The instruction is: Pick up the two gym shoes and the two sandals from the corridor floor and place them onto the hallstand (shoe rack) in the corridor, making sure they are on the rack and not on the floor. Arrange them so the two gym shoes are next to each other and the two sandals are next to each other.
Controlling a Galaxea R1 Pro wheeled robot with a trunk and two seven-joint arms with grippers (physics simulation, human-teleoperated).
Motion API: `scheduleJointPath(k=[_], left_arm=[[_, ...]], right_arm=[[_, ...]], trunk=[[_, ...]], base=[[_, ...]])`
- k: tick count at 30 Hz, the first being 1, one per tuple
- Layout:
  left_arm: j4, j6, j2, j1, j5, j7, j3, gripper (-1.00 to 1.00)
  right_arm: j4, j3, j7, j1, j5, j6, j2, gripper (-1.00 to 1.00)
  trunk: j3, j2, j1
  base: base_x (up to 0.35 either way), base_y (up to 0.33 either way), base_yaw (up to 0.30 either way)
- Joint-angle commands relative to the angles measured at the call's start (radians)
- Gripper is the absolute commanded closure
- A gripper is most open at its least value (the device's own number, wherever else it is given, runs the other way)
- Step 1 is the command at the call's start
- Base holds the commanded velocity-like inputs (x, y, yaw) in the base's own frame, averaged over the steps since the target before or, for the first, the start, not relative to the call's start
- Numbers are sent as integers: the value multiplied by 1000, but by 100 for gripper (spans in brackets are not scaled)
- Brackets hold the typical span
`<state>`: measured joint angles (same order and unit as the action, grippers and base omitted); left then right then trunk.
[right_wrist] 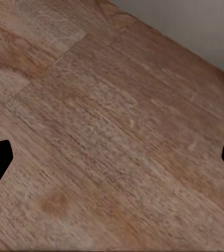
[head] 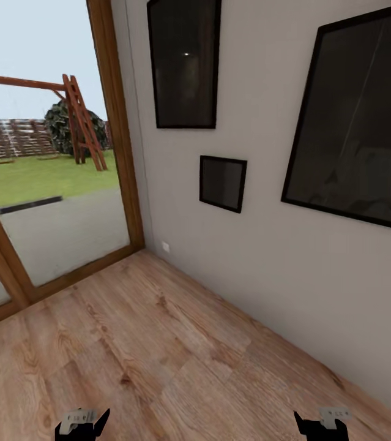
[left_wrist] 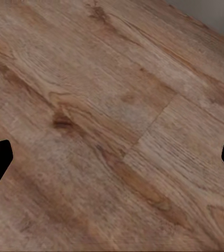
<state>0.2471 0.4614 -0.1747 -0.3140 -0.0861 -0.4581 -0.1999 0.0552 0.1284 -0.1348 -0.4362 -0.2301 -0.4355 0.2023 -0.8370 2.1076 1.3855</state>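
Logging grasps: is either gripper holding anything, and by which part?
Nothing. Both the left gripper and right gripper have their jaws apart over bare corridor floor.

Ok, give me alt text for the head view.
Bare wood-plank corridor floor meeting a grey wall with three dark framed pictures; a glazed door shows a garden. Both gripper tips, left and right, peek in below.

Even, bright daylight coming in through the glass door (head: 54,202), soft flat render, no hard shadows on the floor (head: 158,355), dark glossy frames (head: 357,116) faintly reflective, wide-angle stretch at edges
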Motion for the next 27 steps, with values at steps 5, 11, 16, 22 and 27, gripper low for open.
scheduleJointPath(k=[5, 11, 16, 22, 27], left_arm=[[-1, -1, 0, 0, -9, -10, -3, -100], [-1, -1, 0, 0, -9, -10, -3, -100], [-1, -1, 0, 0, -9, -10, -3, -100], [-1, -1, 0, 0, -9, -10, -3, -100], [-1, 0, 0, 0, -9, -10, -3, -100]], right_arm=[[-2, 7, -5, -1, -11, -3, 0, -100], [-2, 8, -5, -1, -11, -3, 0, -100], [-2, 7, -5, -1, -11, -3, 0, -100], [-2, 7, -5, -1, -11, -3, 0, -100], [-2, 7, -5, -1, -11, -3, 0, -100]], trunk=[[1, 0, 0], [3, 0, 0], [5, 0, 0], [7, 0, 0], [9, 0, 0]], base=[[0, 0, -258], [0, 0, -258], [0, 0, -258], [0, 0, -258], [0, 0, -258]])
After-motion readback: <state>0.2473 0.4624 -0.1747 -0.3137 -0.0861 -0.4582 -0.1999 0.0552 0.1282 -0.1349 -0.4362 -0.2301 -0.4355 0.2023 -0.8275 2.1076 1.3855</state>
